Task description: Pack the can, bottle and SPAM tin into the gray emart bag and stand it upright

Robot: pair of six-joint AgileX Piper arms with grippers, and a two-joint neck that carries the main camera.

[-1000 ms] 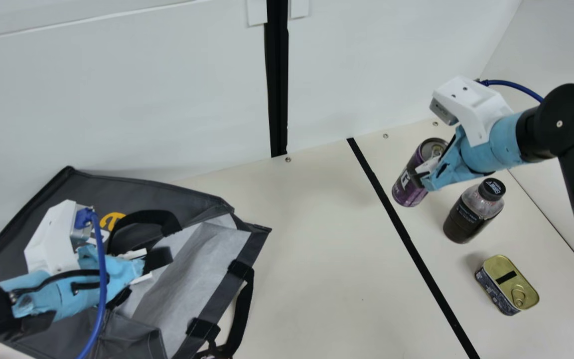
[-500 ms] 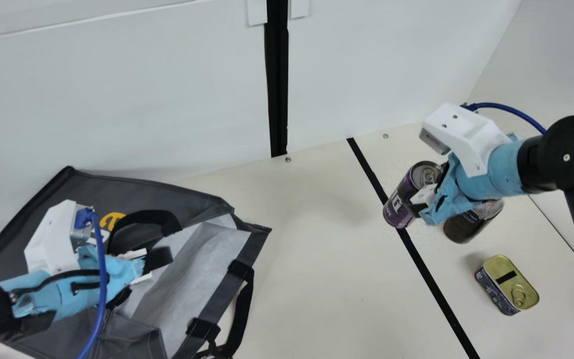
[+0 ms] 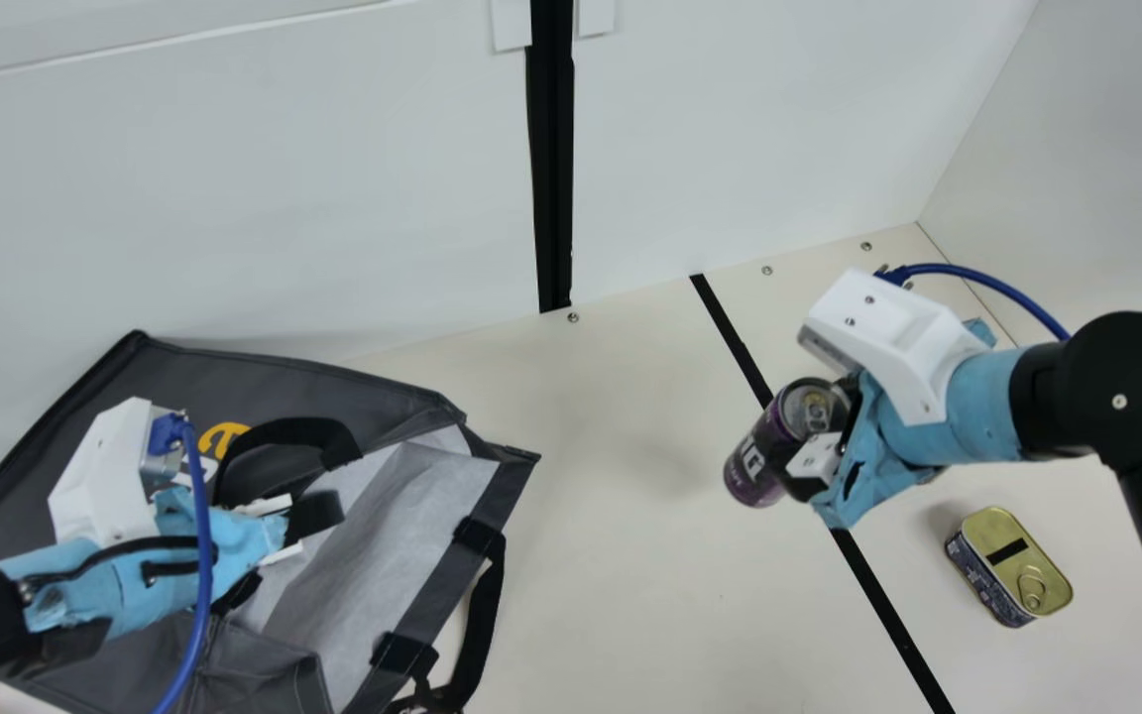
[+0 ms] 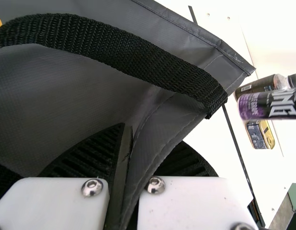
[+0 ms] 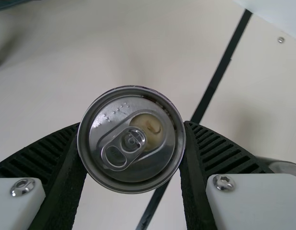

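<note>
Left gripper [image 3: 311, 526] clamped on dark-gray fabric bag [image 3: 279, 382], lying open. Right gripper [image 3: 801, 436] clamped around purple-black metal can [image 3: 755, 458], over cream worktop [image 3: 621, 535]. Dark, black-capped bottle [image 4: 258, 86] and gold-lidded rectangular metal tin [image 3: 1009, 567] beyond black stripe [image 3: 888, 605].

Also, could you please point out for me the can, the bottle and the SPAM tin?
Can [image 5: 131, 140], right wrist view: the pull tab on its top.
Bottle [image 4: 259, 86], left wrist view: its dark side.
SPAM tin [image 3: 1017, 562], main view: its gold-coloured lid.
</note>
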